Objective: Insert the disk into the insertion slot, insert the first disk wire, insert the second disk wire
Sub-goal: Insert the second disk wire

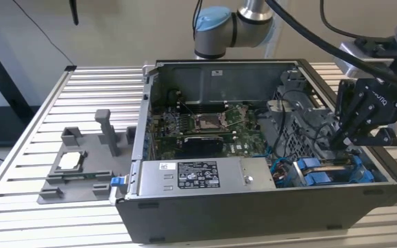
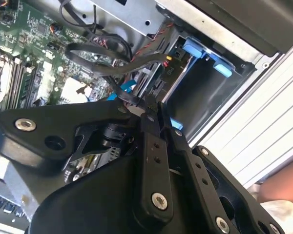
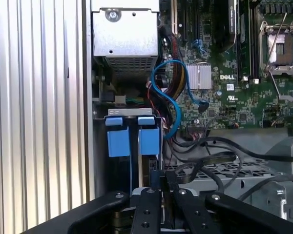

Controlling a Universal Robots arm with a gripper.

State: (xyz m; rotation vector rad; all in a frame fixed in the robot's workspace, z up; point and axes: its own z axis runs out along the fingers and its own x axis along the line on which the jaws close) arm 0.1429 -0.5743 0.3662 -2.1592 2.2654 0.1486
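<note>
Disk [image 3: 118, 142] body was hidden inside insertion slot [image 3: 132, 112], blue tabs [image 3: 149, 140] exposed; robot arm [image 1: 219, 31] was cropped at exterior view's 12 o'clock edge.

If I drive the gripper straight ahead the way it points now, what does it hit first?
Most likely the disk, at its blue-tabbed end, which sits right ahead of the gripper. Depth is unclear in both wrist views, so treat this as a guess.

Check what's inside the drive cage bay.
The disk sits in the insertion slot, and its two blue end tabs show. Its metal body is covered by the slot's walls and the end effector.
</note>
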